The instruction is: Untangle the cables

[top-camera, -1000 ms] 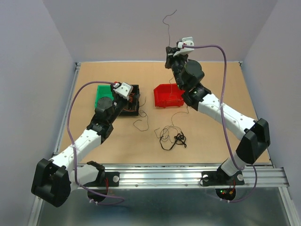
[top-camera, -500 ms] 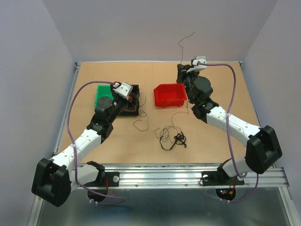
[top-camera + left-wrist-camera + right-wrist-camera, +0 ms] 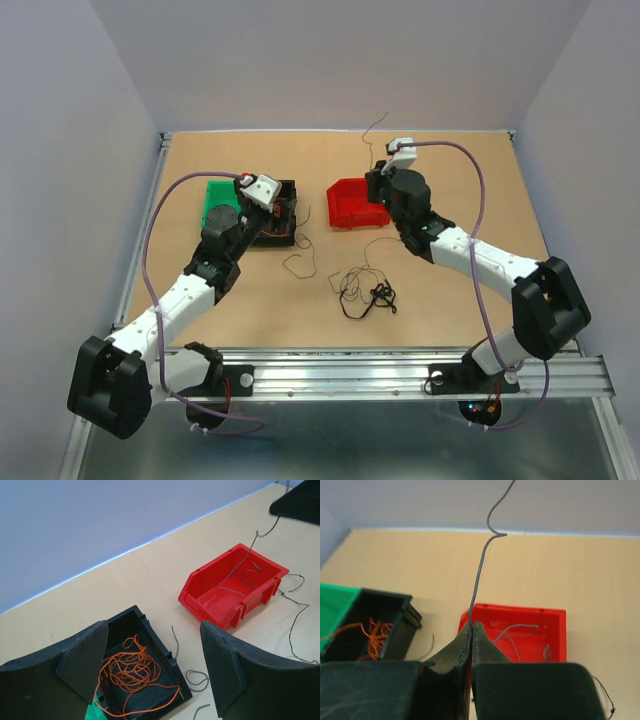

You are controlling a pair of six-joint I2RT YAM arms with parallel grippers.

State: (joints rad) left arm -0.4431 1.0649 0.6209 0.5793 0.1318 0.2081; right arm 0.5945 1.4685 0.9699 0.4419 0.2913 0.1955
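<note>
Cables point(image 3: 366, 292): a loose dark tangle lies on the table point(image 3: 300, 160), nearer the arm bases than the red bin point(image 3: 350, 208). The right gripper point(image 3: 471, 626) is clamped on one grey wire point(image 3: 480, 575) above that bin, and the wire's free end stands upward. The left gripper point(image 3: 152, 632) hangs wide open over the black bin point(image 3: 159, 647), which contains orange cable point(image 3: 131, 667).

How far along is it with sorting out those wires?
Done: orange wires lie in the black bin. In hand: the right tool pinches a grey wire over the red bin, some grey wire already inside. Left: a dark tangle of wires lies on the table.
</note>
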